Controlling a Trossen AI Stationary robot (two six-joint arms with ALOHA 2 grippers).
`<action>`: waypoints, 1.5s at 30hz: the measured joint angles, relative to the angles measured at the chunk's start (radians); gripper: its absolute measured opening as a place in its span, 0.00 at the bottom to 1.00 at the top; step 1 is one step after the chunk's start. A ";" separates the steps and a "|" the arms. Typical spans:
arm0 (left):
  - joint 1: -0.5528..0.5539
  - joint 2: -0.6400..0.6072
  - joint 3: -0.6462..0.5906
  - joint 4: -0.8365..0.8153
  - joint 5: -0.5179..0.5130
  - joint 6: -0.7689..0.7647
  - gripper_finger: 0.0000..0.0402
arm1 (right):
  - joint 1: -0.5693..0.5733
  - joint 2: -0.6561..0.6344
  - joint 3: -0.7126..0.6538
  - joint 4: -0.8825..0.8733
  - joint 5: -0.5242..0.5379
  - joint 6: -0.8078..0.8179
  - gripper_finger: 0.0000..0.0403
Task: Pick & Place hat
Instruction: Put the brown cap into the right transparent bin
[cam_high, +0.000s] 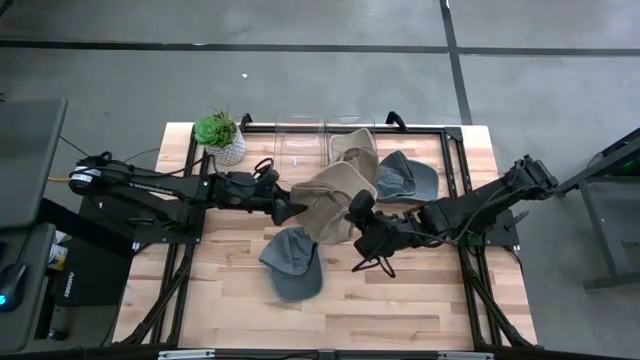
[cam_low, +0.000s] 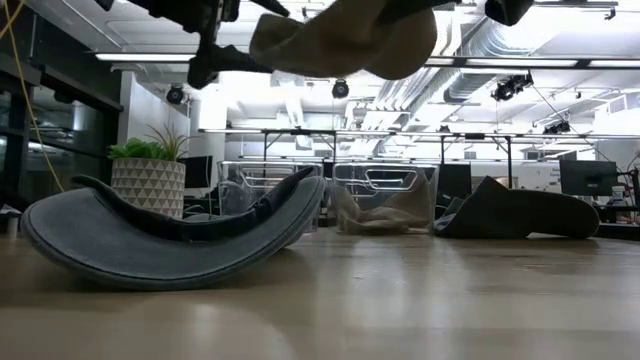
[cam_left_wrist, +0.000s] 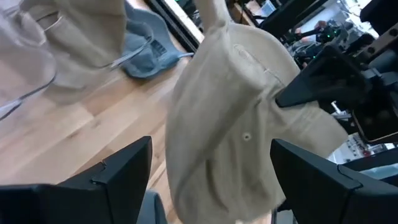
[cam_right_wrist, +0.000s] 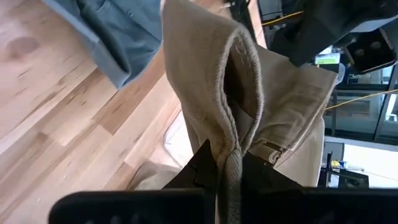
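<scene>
Right end effector (cam_high: 352, 212) is pinching a tan hat (cam_high: 335, 200) by a fold of its fabric, its fingers closed tight on the cloth, as the right wrist view is showing at close range (cam_right_wrist: 227, 168). Left end effector (cam_high: 287, 207) is sitting at the hat's other side with its fingers (cam_left_wrist: 118, 174) spread wide, and the tan cloth (cam_left_wrist: 230, 124) is hanging between them in the left wrist view; whether the fingers are touching it cannot be told. Both arms are reaching toward the middle of the wooden worktop (cam_high: 420, 300), the left arm from the left side and the right arm from the right side.

In the low view the tan hat (cam_low: 345, 40) is hanging in the air, well above the worktop (cam_low: 400, 300), not touching the wood.

Below it, nearer the front edge, a grey cap (cam_high: 292, 262) is lying on the worktop; in the low view it is resting as a curved shape (cam_low: 170, 235). Toward the back, a second grey cap (cam_high: 408, 176) is lying right of the centre, just beside a clear bin (cam_high: 300, 145) that is holding another tan hat (cam_high: 355, 148). A small potted plant (cam_high: 220, 134) is standing at the back left corner, in a pale patterned pot (cam_low: 147, 185).
</scene>
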 joint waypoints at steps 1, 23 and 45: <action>0.000 0.008 0.000 0.019 0.000 0.011 0.77 | 0.000 0.000 0.000 0.008 0.002 0.001 0.03; 0.000 0.039 0.000 0.075 -0.054 0.034 0.03 | 0.000 0.000 0.000 0.027 0.005 0.027 0.03; 0.000 0.039 0.000 0.074 -0.047 0.041 0.00 | 0.003 0.000 0.000 0.022 -0.032 0.256 0.53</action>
